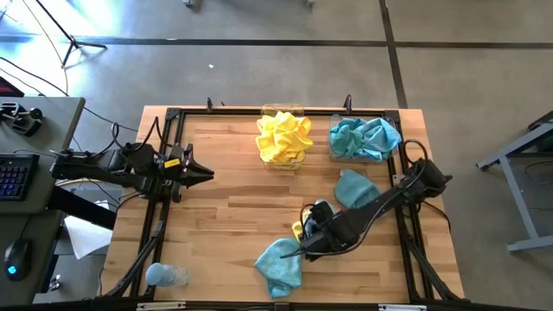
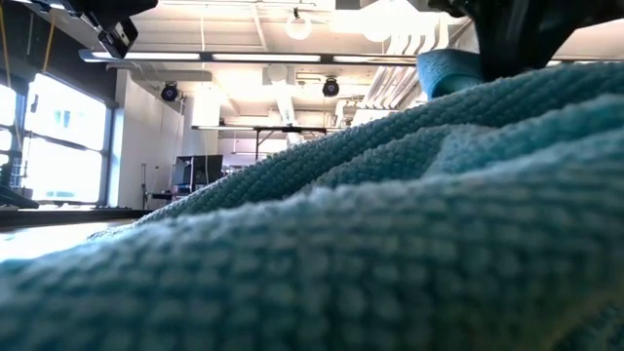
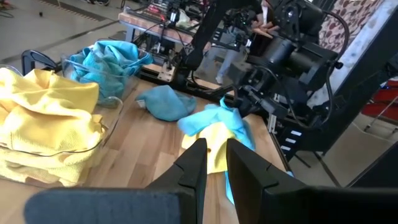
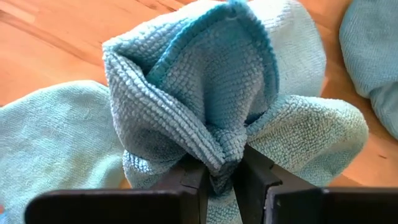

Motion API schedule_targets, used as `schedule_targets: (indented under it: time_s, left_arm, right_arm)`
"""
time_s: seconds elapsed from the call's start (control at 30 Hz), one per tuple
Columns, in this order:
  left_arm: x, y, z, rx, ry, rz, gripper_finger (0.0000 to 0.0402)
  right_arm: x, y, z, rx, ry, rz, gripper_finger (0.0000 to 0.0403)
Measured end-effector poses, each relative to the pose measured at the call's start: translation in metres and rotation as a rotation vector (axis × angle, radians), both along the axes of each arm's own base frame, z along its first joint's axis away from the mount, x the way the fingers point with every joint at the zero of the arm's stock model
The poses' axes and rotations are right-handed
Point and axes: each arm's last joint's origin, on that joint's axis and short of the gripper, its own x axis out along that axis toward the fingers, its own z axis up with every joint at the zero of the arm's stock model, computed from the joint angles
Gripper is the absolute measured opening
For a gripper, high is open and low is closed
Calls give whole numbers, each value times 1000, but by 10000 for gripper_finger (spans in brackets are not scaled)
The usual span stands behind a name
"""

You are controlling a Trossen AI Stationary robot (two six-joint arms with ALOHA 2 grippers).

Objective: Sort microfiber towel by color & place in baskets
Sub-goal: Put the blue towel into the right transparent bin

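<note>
High view: right pincer point(image 1: 304, 246) a little above the tabletop, right of centre, on a teal towel point(image 1: 278, 264) with a scrap of yellow towel point(image 1: 298, 229) just beside it; another teal towel point(image 1: 354, 187) loose between that spot and the far baskets; yellow basket point(image 1: 282, 138) and teal basket point(image 1: 363, 138) side by side at the far edge, each already heaped; left pincer point(image 1: 197, 173) parked at the left side, holding nothing; bottle point(image 1: 164, 276) at the front left corner.

Low view: filled by teal weave close up; nothing else of use.

Left wrist view: fingers point(image 3: 193, 171) narrowly apart over bare wood, nothing between; yellow cloth peeking from under the teal one near the right arm.

Right wrist view: clamped on a bunched fold of the teal towel point(image 4: 211, 106), pinch small and central.

To do well, probably: lift straight and high enough to trail the corners clear; watch that the yellow one does not ride along; carry to the teal basket, release low over the heap.
</note>
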Motion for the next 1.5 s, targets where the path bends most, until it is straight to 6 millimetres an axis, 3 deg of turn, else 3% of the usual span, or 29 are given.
schedule_targets:
  time_s: [0.33,0.6,0.73,0.87,1.2,1.5]
  left_arm:
    - [-1,-1,-4,-8,46,-22,50]
    - [-1,-1,-6,-6,60,-22,50]
    - [-1,-1,-6,-6,60,-22,50]
    - [-1,-1,-6,-6,60,-22,50]
    - [-1,-1,-6,-6,60,-22,50]
    - [-1,-1,-6,-16,60,-21,50]
  right_arm:
    - [6,-12,1,29,24,10,57]
    - [8,-15,1,32,24,0,112]
    - [8,-15,1,35,27,24,121]
    - [8,-15,1,42,31,27,103]
    - [3,-13,3,135,95,31,12]
    - [-17,-23,47,122,-79,17,11]
